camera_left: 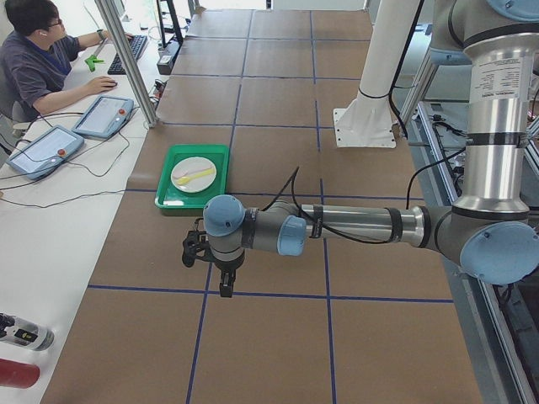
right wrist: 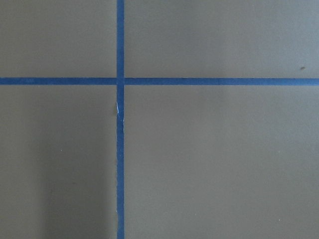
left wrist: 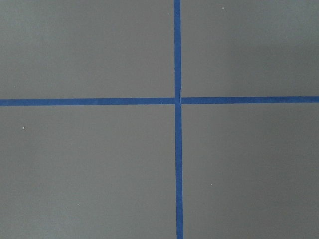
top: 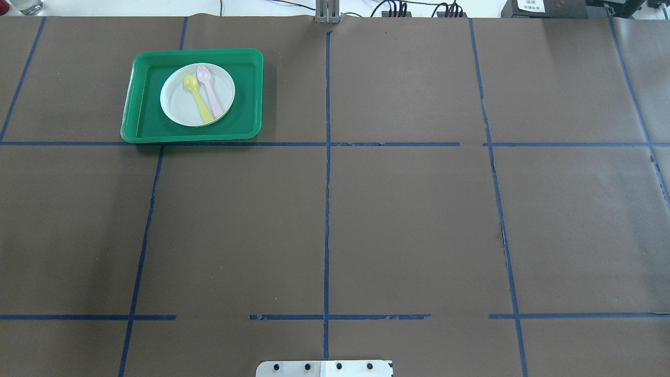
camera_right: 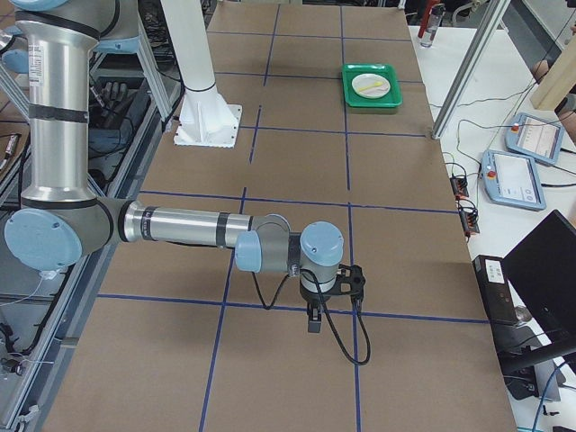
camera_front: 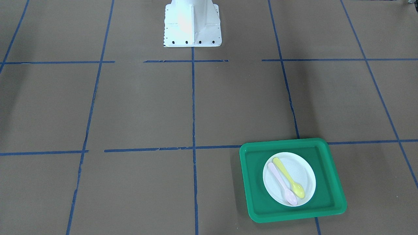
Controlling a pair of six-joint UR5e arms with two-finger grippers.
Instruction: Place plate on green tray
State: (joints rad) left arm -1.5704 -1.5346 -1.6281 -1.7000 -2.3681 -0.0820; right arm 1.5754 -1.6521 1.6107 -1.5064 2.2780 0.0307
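The small white plate [camera_front: 303,173] lies flat inside the green tray [camera_front: 326,186], with a pink spoon [camera_front: 281,183] and a yellow spoon [camera_front: 288,178] on it. In the overhead view the tray [top: 142,102] and plate [top: 178,107] are at the far left of the table. My left gripper [camera_left: 226,288] hangs over bare table, well short of the tray [camera_left: 167,200]. My right gripper [camera_right: 312,322] hangs over the table far from the tray [camera_right: 349,90]. I cannot tell whether either is open or shut. Both wrist views show only brown table and blue tape.
The white post stands at the table's middle near edge. An operator [camera_left: 38,63] sits at a side bench with teach pendants [camera_left: 101,116]. Metal frame posts [camera_left: 126,59] stand by the table's far edge. Blue tape lines grid the brown table.
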